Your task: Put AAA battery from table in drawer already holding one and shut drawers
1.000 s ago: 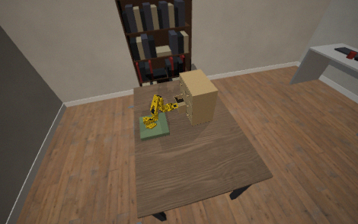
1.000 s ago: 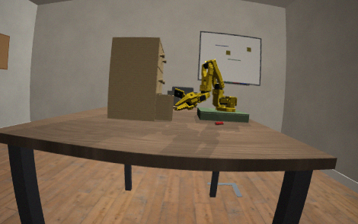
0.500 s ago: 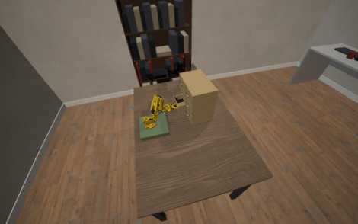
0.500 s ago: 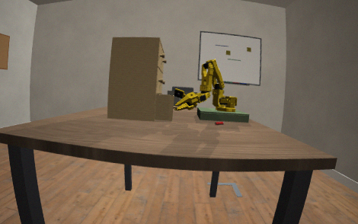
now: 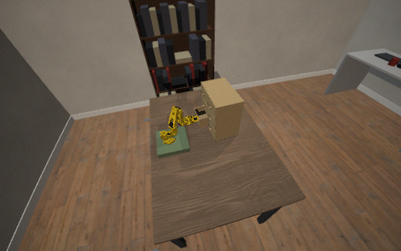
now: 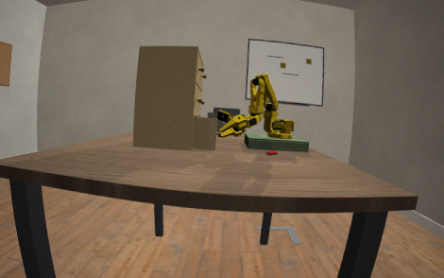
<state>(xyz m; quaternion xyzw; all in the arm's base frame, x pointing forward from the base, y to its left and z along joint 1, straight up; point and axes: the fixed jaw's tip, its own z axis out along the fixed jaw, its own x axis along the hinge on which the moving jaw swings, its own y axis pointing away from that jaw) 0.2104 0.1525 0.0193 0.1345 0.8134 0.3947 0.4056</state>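
Observation:
A tan drawer cabinet (image 5: 222, 108) stands at the back of the table and also shows in the exterior view (image 6: 166, 96). Its bottom drawer (image 6: 204, 133) is pulled partway out toward the arm, and its dark inside shows from above (image 5: 201, 113). My gripper (image 6: 222, 133) sits low against this drawer's front, shut on what looks like the drawer's handle; the handle itself is hidden by the fingers. From above the gripper (image 5: 199, 119) is at the drawer's outer end. A small red object (image 6: 271, 152), possibly the battery, lies on the table in front of the arm's base.
The arm stands on a green base plate (image 5: 172, 143). The upper drawers (image 6: 201, 85) look shut, with small knobs sticking out. A bookshelf (image 5: 175, 43) stands behind the table.

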